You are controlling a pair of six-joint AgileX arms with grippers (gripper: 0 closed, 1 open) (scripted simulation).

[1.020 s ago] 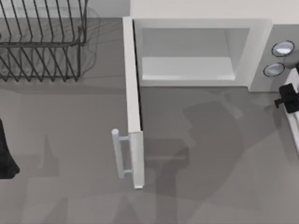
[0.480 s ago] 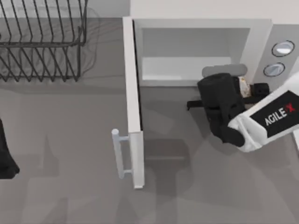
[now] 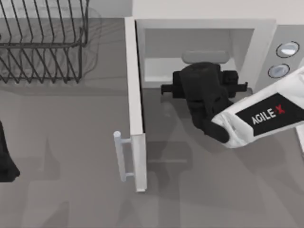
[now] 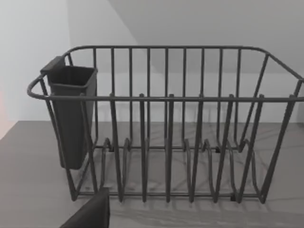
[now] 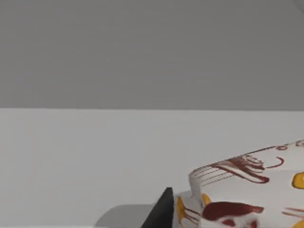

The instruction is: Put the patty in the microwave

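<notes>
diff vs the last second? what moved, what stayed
The right arm swung in from the table's right edge toward the left; its right gripper now sits at the mouth of the microwave, over the cavity floor. The patty rides close against it in the right wrist view. The microwave, its open door and the wire rack have not shifted. The left arm stayed parked at the left edge.

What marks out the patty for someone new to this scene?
Find the big white microwave, door swung open; the black right hand reaches into its mouth. The patty is the small lump in that hand, whitish with orange-yellow blotches and red streaks, where all around it is white, grey or black.
</notes>
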